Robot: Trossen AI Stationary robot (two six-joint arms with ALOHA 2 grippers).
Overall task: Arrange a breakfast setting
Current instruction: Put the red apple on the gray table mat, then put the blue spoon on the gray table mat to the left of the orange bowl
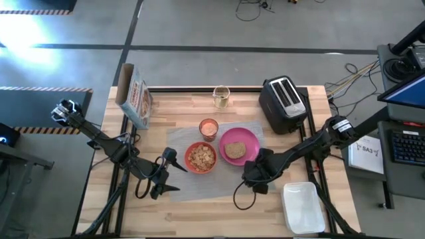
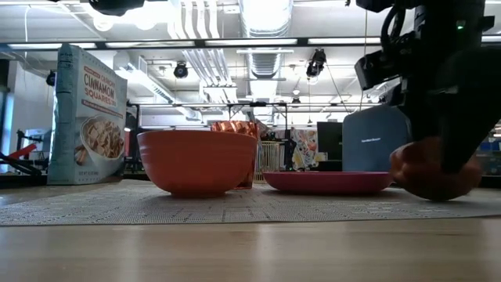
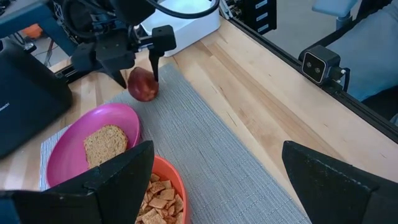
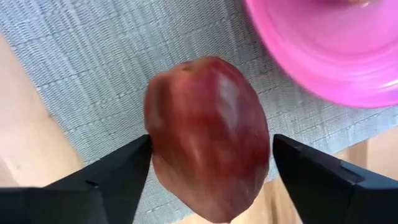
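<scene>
A dark-red apple [image 4: 208, 134] lies on its side on the grey placemat [image 1: 179, 189], just off the near right rim of the pink plate [image 1: 251, 138]. My right gripper [image 4: 211, 155] points down over it, open, one finger on each side of the apple. The plate carries a toast slice [image 1: 234, 151]. On the mat to its left are the red-orange bowl [image 1: 200, 157], filled with cereal, and the small orange cup [image 1: 208, 127]. My left gripper [image 1: 176, 178] hovers open above the mat's left end, holding nothing. My right gripper stands around the apple's middle from above, fingers pointing down, one fingertip [image 4: 134, 158] close against one flank and the other a sliver off the opposite flank. I cannot tell whether either finger touches it. The apple rests on the placemat.
A cereal box [image 1: 135, 99] stands at the far left, a glass [image 1: 220, 96] at the far middle and a black toaster [image 1: 283, 103] at the far right. A white tray [image 1: 303, 207] lies at the near right corner. Bare wood runs along the near edge.
</scene>
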